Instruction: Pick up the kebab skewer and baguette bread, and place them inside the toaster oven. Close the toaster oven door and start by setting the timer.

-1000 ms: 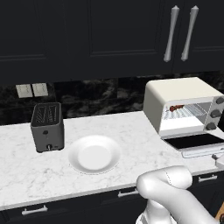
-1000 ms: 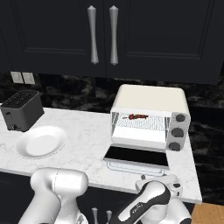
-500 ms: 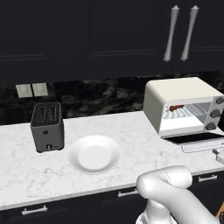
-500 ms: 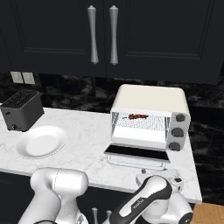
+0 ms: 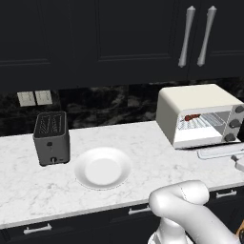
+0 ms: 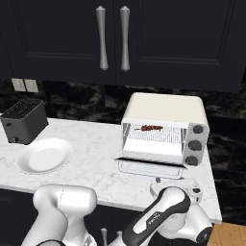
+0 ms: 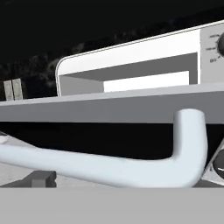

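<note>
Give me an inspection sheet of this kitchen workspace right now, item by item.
Surface: white marble counter, dark cabinets below.
Job's things: toaster oven at the counter's right end, door tilted partway up; kebab skewer lying on the rack inside. Baguette: nothing seen.
Clutter: white plate with nothing on it; dark slot toaster to its left.
Grippers: gripper open, at the door's white bar handle, holding nothing.
Cables: nothing seen.
Surroundings: dark upper cabinets with silver handles, black marbled backsplash, wall outlets.
</note>
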Controlling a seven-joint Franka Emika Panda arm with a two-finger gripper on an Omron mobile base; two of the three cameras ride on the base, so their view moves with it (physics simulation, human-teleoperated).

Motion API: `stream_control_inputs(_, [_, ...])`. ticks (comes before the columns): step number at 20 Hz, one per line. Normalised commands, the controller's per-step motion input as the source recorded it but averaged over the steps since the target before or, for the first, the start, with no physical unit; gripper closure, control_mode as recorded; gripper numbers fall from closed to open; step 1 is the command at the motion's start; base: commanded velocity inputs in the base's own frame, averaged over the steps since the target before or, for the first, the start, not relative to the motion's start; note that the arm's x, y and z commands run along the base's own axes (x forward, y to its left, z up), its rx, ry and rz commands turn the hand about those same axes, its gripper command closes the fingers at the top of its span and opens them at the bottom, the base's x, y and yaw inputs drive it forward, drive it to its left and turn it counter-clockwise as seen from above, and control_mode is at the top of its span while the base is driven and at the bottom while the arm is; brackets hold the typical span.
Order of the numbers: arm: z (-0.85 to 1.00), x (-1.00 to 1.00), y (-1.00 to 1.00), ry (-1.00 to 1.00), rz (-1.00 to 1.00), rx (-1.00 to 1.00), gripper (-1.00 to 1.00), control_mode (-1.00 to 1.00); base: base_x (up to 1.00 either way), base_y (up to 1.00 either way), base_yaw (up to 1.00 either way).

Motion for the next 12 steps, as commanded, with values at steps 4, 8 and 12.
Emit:
stream_control_inputs(4, [0.65,0.38,0.38,-0.07,-0.05,0.0,-1.0,-1.0,0.0,0.0,0.0])
stream_control_inputs(8, [0.64,0.39,0.39,-0.06,-0.05,0.0,-1.0,-1.0,0.0,0.0,0.0])
stream_control_inputs(12, [0.63,0.38,0.36,-0.06,-0.05,0.0,-1.0,-1.0,0.0,0.0,0.0])
